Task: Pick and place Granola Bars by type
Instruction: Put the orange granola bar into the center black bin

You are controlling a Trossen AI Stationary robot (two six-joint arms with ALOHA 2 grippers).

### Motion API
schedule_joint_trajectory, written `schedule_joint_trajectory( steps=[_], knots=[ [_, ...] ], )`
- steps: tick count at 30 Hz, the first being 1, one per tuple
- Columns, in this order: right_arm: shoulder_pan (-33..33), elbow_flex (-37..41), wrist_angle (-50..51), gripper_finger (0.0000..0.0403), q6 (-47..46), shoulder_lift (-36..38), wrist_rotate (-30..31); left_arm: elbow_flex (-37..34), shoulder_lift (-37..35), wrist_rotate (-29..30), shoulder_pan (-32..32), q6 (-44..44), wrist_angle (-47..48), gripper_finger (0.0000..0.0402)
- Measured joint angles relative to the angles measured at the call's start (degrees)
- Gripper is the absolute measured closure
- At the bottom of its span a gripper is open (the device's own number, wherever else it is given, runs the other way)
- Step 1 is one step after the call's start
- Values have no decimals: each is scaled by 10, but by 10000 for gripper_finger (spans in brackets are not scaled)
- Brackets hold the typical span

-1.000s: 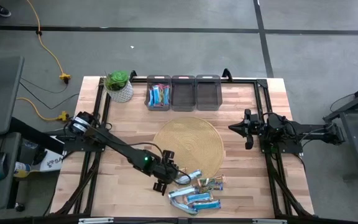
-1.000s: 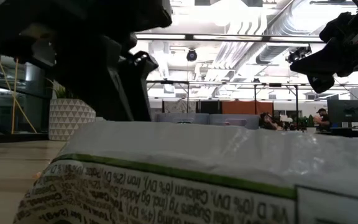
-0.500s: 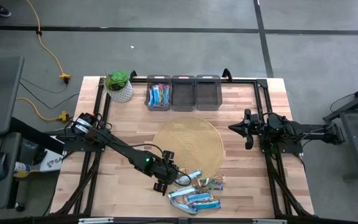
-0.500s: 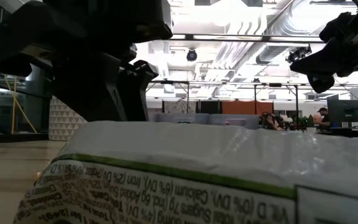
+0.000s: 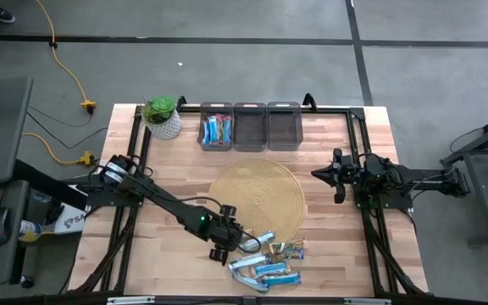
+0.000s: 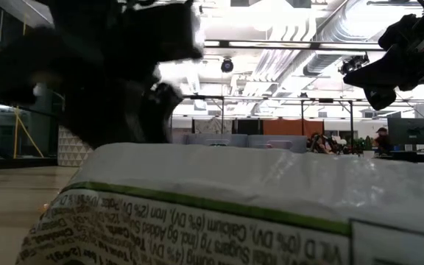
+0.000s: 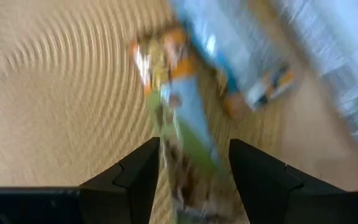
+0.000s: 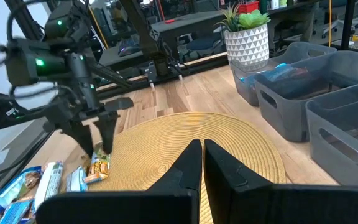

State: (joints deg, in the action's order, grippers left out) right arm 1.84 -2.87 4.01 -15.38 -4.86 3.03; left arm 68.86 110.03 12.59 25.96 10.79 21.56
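A greenish-gold granola bar (image 7: 178,134) lies flat at the near left edge of the round woven mat (image 5: 257,196); the right wrist view also shows this bar (image 8: 98,167). My left gripper (image 7: 194,180) points steeply down over it, open, one finger on each long side. In the high view the left gripper (image 5: 224,249) hides that bar. More granola bars (image 5: 268,261), blue-and-white and greenish-gold, lie in a loose pile just right of it. My right gripper (image 8: 202,167) waits shut at the table's right side, held level. My left gripper stands astride the greenish-gold bar's near end (image 7: 188,186), its fingers coming steeply from above and lying along the bar. The view is blurred, so I cannot tell whether the fingers touch the wrapper. The bar lies flat on the mat.
Three dark grey bins stand in a row at the far edge; the left bin (image 5: 216,130) holds several bars, and the middle bin (image 5: 250,127) and right bin (image 5: 284,127) look bare. A potted plant (image 5: 161,115) stands at the far left. One wrapper (image 6: 197,206) fills the lower part of the low view.
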Motion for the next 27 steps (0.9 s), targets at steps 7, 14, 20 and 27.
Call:
schedule_joint_trajectory(
  steps=[7,14,20,27],
  knots=[
    [0,-1,0,402,0,-1,0,2,20,-13,-9,39,-20,213],
    [0,-1,0,402,0,-4,0,2,22,-19,-12,63,-25,227],
    [0,-1,0,402,0,-4,0,2,22,-31,-12,63,-23,290],
    [0,-1,0,402,0,-4,0,1,14,-30,-13,72,-13,338]
  ],
)
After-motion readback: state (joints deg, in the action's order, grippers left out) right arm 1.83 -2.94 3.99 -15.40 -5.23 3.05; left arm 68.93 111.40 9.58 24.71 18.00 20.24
